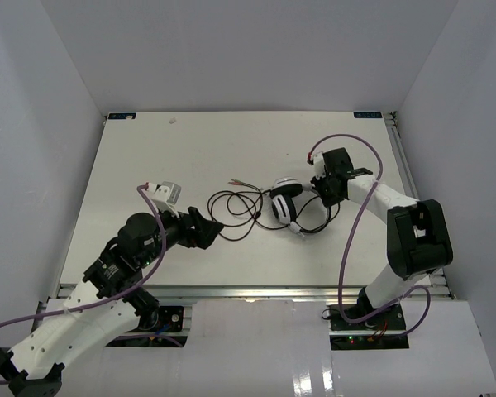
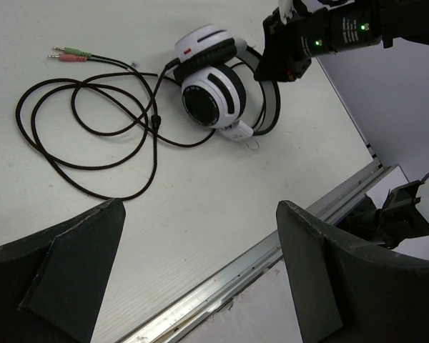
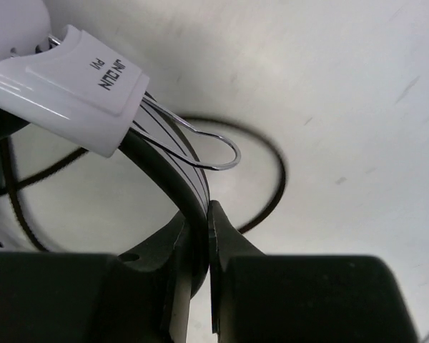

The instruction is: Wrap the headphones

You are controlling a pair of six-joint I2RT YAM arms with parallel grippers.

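Observation:
The white-and-black headphones [image 1: 286,204] lie at the table's middle right, also in the left wrist view [image 2: 216,86]. Their thin dark cable [image 1: 231,207] loops to the left in coils [image 2: 93,136], ending in green and pink plugs [image 2: 70,53]. My right gripper [image 1: 324,188] is shut on the black headband [image 3: 175,186], close up in the right wrist view, where my fingertips [image 3: 218,229] pinch it. A white headband slider [image 3: 79,86] with a wire loop shows above. My left gripper [image 1: 208,229] is open and empty, just left of the cable loops, near the front edge.
The metal rail of the table's front edge [image 2: 272,250] runs below my left gripper. White walls enclose the table on the left, back and right. The right arm's purple cable [image 1: 355,207] arcs over the table's right side.

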